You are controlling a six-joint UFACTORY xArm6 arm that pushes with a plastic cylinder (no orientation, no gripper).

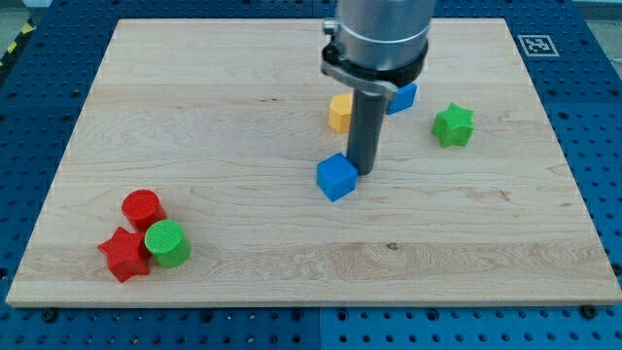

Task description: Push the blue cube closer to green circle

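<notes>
The blue cube [336,177] lies near the middle of the wooden board. My tip [365,172] rests right against the cube's right side. The green circle [168,243], a short green cylinder, stands at the view's lower left, far from the cube. It touches a red star [124,255] on its left and sits just below a red cylinder [142,207].
A yellow block [339,113] lies behind the rod, partly hidden. A second blue block [402,96] peeks out at the rod's right. A green star [453,125] lies at the right. The board's edge [311,307] meets a blue pegboard table.
</notes>
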